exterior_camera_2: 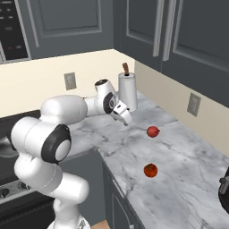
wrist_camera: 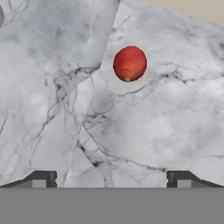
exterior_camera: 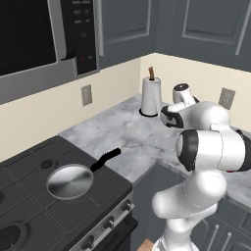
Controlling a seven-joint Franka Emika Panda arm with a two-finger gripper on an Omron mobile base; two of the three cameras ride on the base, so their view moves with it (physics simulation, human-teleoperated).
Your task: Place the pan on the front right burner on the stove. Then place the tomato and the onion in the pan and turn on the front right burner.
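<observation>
Grey-veined marble counter (exterior_camera_2: pixel 188 179) carries two red round items: onion (exterior_camera_2: pixel 153 131) farther back, tomato (exterior_camera_2: pixel 150 170) nearer front; paper-towel roll (exterior_camera_2: pixel 127 91) upright in corner.

Stove (exterior_camera: pixel 29 215) bears pan (exterior_camera: pixel 70 181).

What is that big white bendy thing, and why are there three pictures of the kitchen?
It is a robot arm with a two-finger gripper for a hand. Two pictures come from cameras riding behind the arm, one on each side. The third comes from a camera on the hand itself, looking down at the marble counter. The gripper is open and holds nothing. On the stove sits a silver pan with a black handle. On the counter lie two round reddish things: one nearer the gripper and another closer to the counter's front edge. A paper towel roll stands in the corner.
</observation>
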